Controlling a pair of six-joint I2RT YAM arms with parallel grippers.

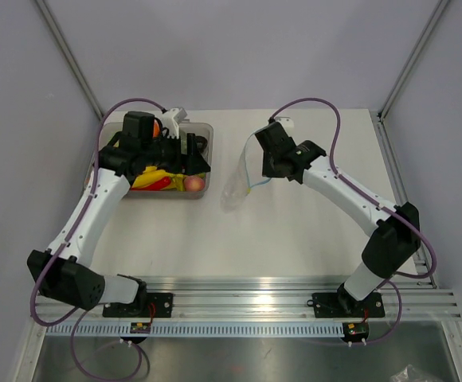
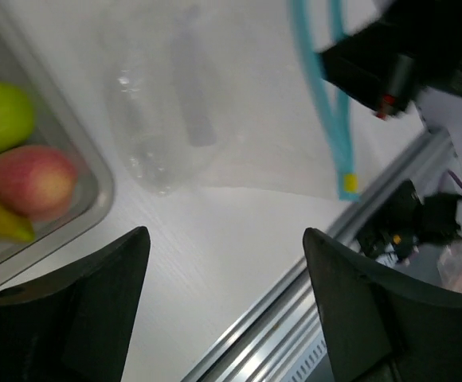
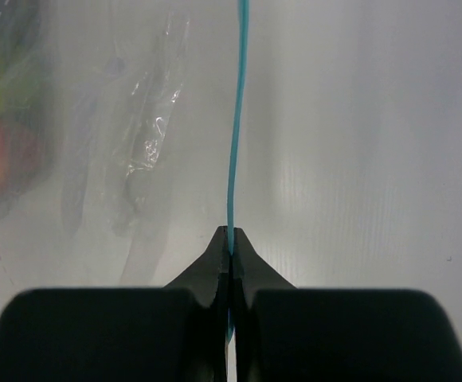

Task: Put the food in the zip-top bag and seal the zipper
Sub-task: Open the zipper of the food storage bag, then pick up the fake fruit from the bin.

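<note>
1. Two grippers were in view. The left gripper was spread wide and held nothing, over the right end of the rigid clear rectangular tray. The right gripper was closed on the narrow blue-teal zipper strip, so that the thin, crinkly clear zip-top bag was held up by its mouth edge, near the tray.
2. All the toy food that could be seen lay in the tray, including a pink peach, a light green fruit, a yellow banana bunch, a red chili pepper and an orange fruit. None was seen inside the bag.
3. The zipper was pinched only at the fingertips. It was judged that the slick strip could be pulled free if the bag were tugged or loaded.
4. Whether one lip or both were clamped could not be told. If both were, the mouth would be kept shut and the food blocked.
5. The smooth, rounded fruits could be squeezed out of a closing grip, or the tray wall could be struck on approach.
6. The two arms could be brought into collision at the bag's mouth, since little room was left there.
</note>
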